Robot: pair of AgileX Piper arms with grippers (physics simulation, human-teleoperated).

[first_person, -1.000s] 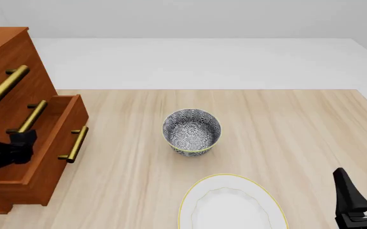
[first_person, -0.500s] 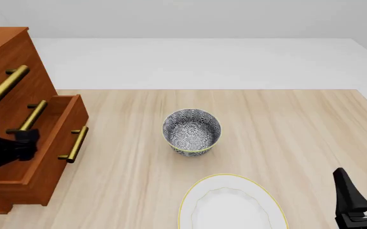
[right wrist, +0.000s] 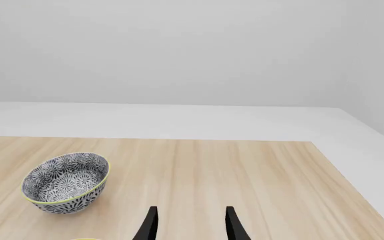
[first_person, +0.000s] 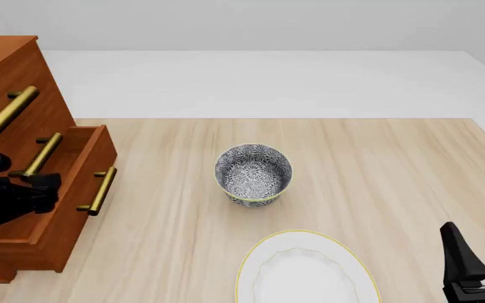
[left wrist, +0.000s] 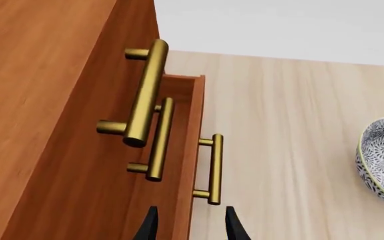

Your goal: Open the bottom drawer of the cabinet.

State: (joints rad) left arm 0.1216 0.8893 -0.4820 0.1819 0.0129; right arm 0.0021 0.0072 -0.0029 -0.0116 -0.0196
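The reddish-brown cabinet [first_person: 7,82] stands at the table's left edge. Its bottom drawer [first_person: 70,196] is pulled out partway, and the brass handle [first_person: 99,189] faces the table's middle. My left gripper [first_person: 42,187] hovers open over the pulled-out drawer, just behind its front panel, holding nothing. In the left wrist view the left gripper [left wrist: 190,227] has its fingers spread on either side of the drawer front's [left wrist: 188,130] top edge, a little short of the handle [left wrist: 214,170]. My right gripper [first_person: 484,243] rests open at the near right, far from the cabinet.
A patterned bowl [first_person: 253,173] sits mid-table, right of the drawer. A white plate with a yellow rim [first_person: 308,271] lies at the near edge. The two upper drawers are shut and their brass handles [left wrist: 144,95] stick out above the bottom drawer.
My left gripper has risen slightly and drifted a little toward the drawer front. The drawer, the bowl and the right arm have not moved.
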